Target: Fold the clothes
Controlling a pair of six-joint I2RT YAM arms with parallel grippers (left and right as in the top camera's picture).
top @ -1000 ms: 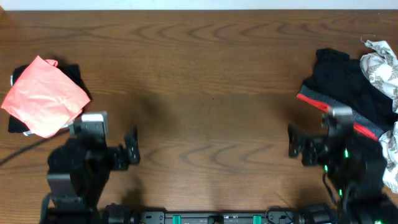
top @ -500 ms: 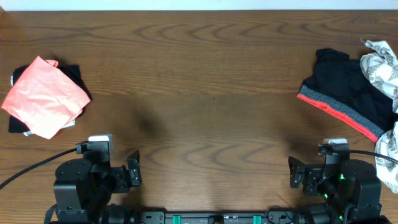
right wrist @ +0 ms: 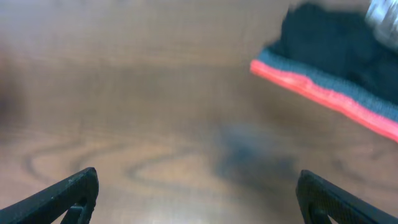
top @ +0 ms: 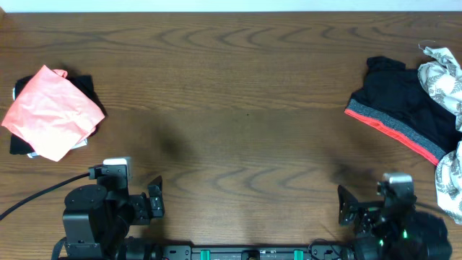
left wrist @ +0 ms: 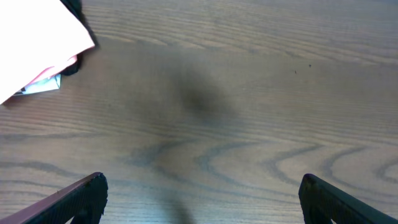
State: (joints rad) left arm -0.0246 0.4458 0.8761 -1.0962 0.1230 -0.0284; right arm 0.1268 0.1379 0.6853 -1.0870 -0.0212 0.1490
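L tool [top: 154,198] has its jaws wide apart and empty; the L wrist view shows only bare worktop [top: 238,87] between the fingertips [left wrist: 87,190]. R tool [top: 349,209] is the same, apart w/ nothing held; its wrist view is blurred but the gap is plain. Both tools hang high at the near edge, well apart from any cloth. Outward on the L side: pink T-shirt [top: 52,112] lies at the far-left of the worktop as a compact folded packet, plain face up, no lettering visible, resting on a dark item [top: 86,85] that pokes out behind it. Outward on the R side: black garment [top: 401,97] w/ grey band and red hem lies loose at the far-right, touching a patterned cloth [top: 442,72] bunched at the edge. Centre of the worktop is bare. Judgement: pink shirt looks done and stacked, so the step in hand is the gap between items, i.e. fetching the next piece from the R pile. Black garment is the obvious pick, nearest to the R tool. Next move prob calls for the R arm to reach fwd and right, pinch near the red hem, and drag it to the centre w/o snagging the patterned cloth. L tool would then need to take the opposite edge to spread it flat before any fold.
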